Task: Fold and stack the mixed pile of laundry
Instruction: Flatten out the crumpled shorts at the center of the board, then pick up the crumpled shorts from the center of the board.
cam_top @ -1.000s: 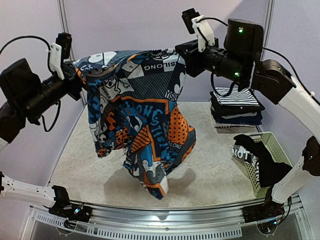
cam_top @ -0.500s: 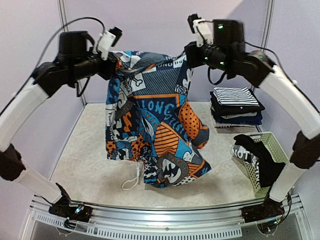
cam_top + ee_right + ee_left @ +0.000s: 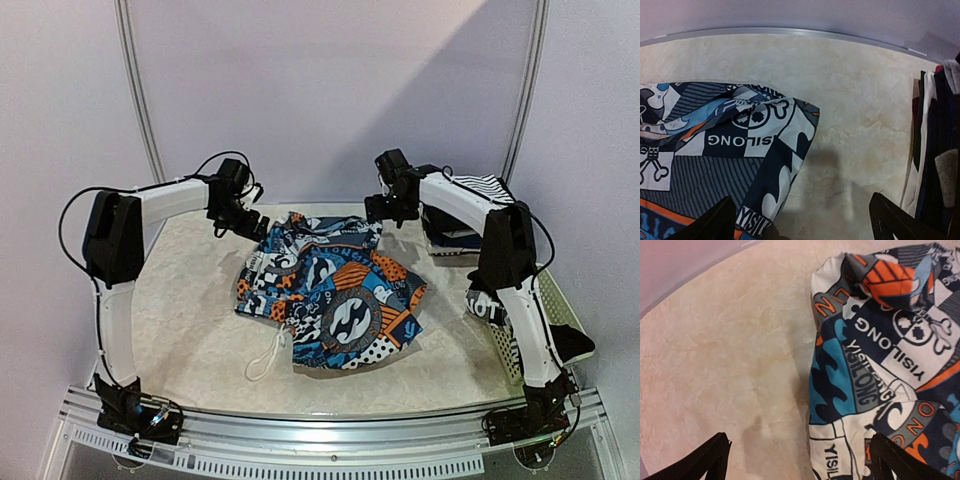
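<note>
The orange, blue, white and black print garment (image 3: 335, 300) lies crumpled and spread on the table, with its white drawstring (image 3: 268, 358) trailing toward the front. My left gripper (image 3: 245, 222) hovers at the garment's far left corner, open and holding nothing. In the left wrist view the cloth's edge (image 3: 880, 355) runs between the black fingertips (image 3: 710, 460). At the far right corner my right gripper (image 3: 385, 208) is open too. The right wrist view shows that corner (image 3: 750, 140) just ahead of the spread fingertips (image 3: 892, 222).
A stack of folded garments (image 3: 455, 238) topped by a striped one (image 3: 490, 185) sits at the back right, partly behind the right arm, and shows as the stack's edge (image 3: 935, 165) in the right wrist view. A white lattice basket (image 3: 550, 300) at the right holds dark clothing (image 3: 485, 300).
Both arms came down from holding the print garment in the air. It now lies on the table, and both grippers have opened and let it go.
</note>
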{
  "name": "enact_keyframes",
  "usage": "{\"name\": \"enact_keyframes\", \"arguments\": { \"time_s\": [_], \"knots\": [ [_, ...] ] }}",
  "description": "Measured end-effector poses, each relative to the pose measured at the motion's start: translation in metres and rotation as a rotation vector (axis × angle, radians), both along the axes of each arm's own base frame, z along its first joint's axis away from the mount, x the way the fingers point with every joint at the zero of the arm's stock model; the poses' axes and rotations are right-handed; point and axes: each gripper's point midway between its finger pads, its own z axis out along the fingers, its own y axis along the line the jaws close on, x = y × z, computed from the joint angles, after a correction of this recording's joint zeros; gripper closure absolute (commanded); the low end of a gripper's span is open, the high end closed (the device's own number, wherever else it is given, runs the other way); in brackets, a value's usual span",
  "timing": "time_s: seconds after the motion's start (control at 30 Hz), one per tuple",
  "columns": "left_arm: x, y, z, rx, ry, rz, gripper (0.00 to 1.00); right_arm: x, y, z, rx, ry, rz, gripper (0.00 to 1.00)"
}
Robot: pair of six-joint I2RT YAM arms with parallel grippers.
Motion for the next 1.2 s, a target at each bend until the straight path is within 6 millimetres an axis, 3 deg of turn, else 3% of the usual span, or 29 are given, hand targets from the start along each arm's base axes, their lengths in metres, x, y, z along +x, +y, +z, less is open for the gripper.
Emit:
{"name": "enact_keyframes", "arguments": {
  "time_s": [0.1, 0.2, 0.3, 0.37, 0.47, 0.57, 0.63, 0.73, 0.87, 1.13, 1.2],
  "knots": [
    [-0.020, 0.001, 0.031, -0.054, -0.043, 0.038, 0.00, -0.005, 0.002, 0.018, 0.016, -0.020, 0.011, 0.01],
    [-0.046, 0.004, 0.067, -0.121, -0.104, 0.065, 0.01, -0.015, 0.008, 0.057, 0.046, -0.077, 0.033, 0.01],
    [-0.075, 0.009, 0.080, -0.172, -0.125, 0.096, 0.07, -0.033, 0.007, 0.093, 0.070, -0.128, 0.055, 0.01],
    [-0.095, 0.009, 0.064, -0.186, -0.091, 0.113, 0.10, -0.049, 0.005, 0.108, 0.079, -0.149, 0.073, 0.01],
    [-0.127, 0.005, 0.020, -0.177, 0.003, 0.133, 0.17, -0.072, 0.001, 0.114, 0.085, -0.157, 0.092, 0.01],
    [-0.163, 0.002, -0.024, -0.157, 0.105, 0.145, 0.23, -0.098, -0.004, 0.099, 0.073, -0.127, 0.110, 0.01],
    [-0.178, 0.000, -0.038, -0.153, 0.145, 0.149, 0.27, -0.112, -0.007, 0.088, 0.062, -0.104, 0.120, 0.01],
    [-0.184, -0.005, -0.043, -0.163, 0.159, 0.155, 0.33, -0.133, -0.011, 0.072, 0.048, -0.070, 0.133, 0.01],
    [-0.184, -0.011, -0.048, -0.192, 0.153, 0.161, 0.45, -0.158, -0.017, 0.066, 0.050, -0.052, 0.146, 0.01],
    [-0.185, -0.012, -0.076, -0.175, 0.201, 0.192, 0.45, -0.182, -0.024, 0.066, 0.080, -0.051, 0.151, 0.01],
    [-0.184, -0.010, -0.076, -0.167, 0.197, 0.201, 0.54, -0.185, -0.026, 0.065, 0.081, -0.048, 0.148, 0.01]
  ]
}}
